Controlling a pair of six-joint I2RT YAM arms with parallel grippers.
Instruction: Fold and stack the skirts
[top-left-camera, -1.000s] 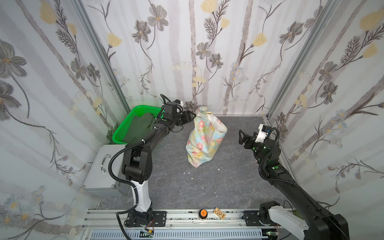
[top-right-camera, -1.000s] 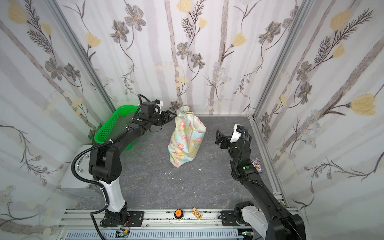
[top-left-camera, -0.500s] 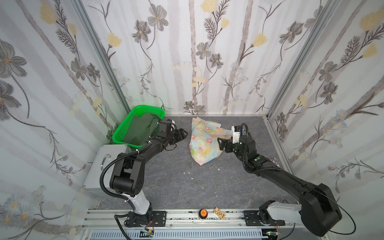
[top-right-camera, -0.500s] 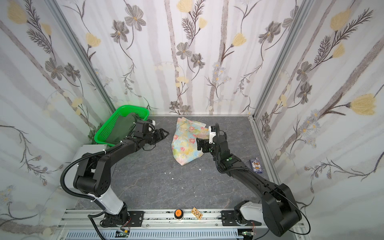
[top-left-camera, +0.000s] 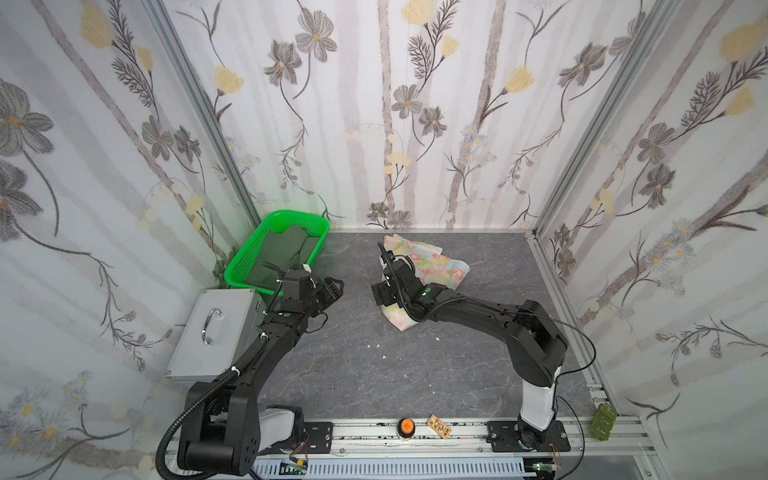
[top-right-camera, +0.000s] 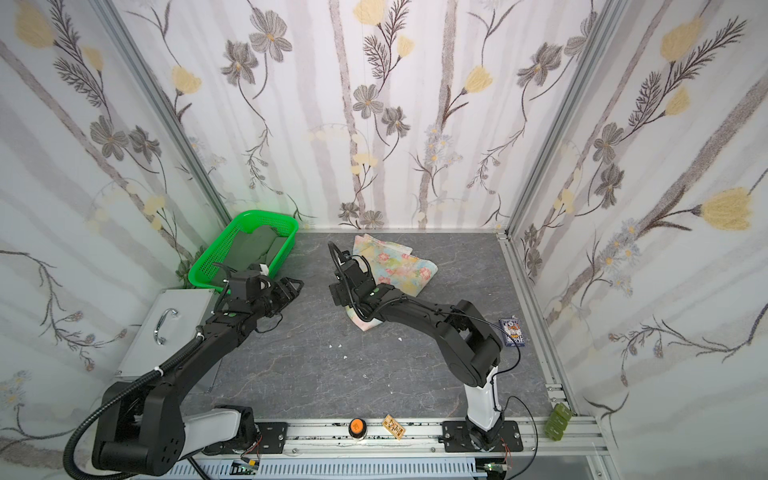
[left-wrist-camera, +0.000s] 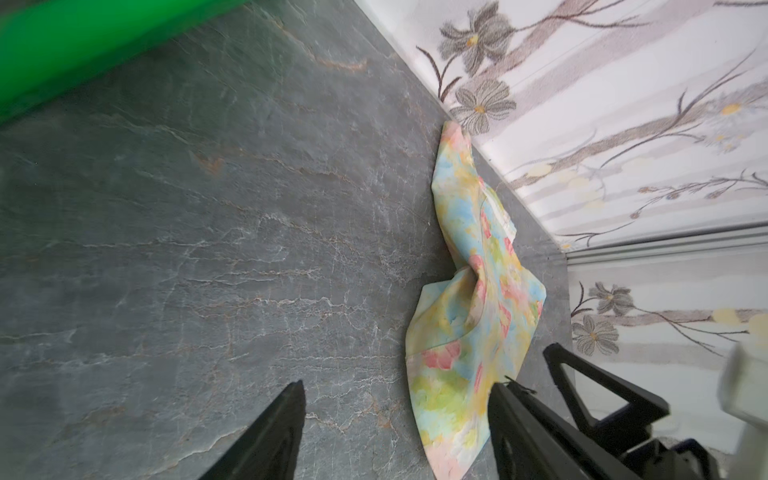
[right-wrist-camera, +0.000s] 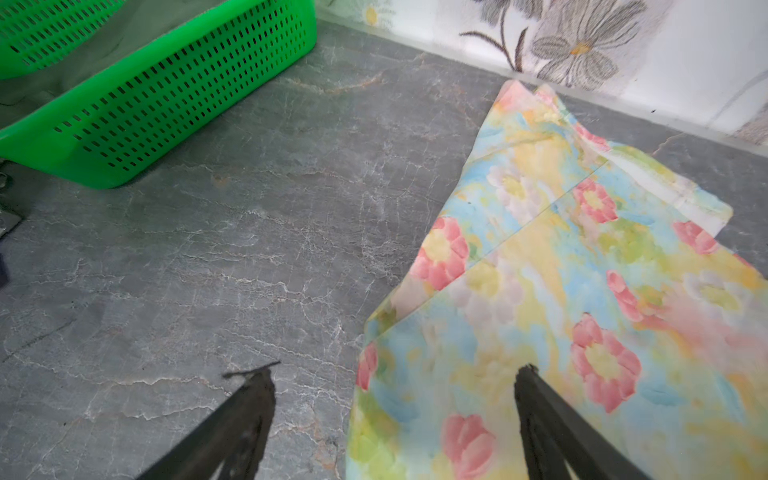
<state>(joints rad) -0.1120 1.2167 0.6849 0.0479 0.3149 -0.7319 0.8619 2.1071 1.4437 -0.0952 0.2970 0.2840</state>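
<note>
The pastel floral skirt (top-left-camera: 436, 266) (top-right-camera: 399, 266) lies crumpled on the grey table near the back wall. The dark olive skirt (top-left-camera: 291, 245) (top-right-camera: 257, 245) rests inside the green basket. My right gripper (top-left-camera: 384, 286) (right-wrist-camera: 397, 370) hovers open over the floral skirt's (right-wrist-camera: 561, 291) left edge, one finger above cloth and one above bare table. Left of that skirt (left-wrist-camera: 469, 324), and apart from it, my left gripper (top-left-camera: 338, 286) (left-wrist-camera: 399, 386) is open and holds nothing.
The green mesh basket (top-left-camera: 249, 266) (right-wrist-camera: 166, 104) stands at the back left, and a silver case (top-left-camera: 216, 328) sits in front of it. A card deck (top-right-camera: 512, 330) lies at the right. An orange button (top-left-camera: 406, 426) and a green block (top-left-camera: 602, 419) sit by the front rail.
The floral skirt, held up at the back by my left gripper a second ago, now lies on the table. The left gripper moved to the front and left; the right arm swung in over the skirt.
</note>
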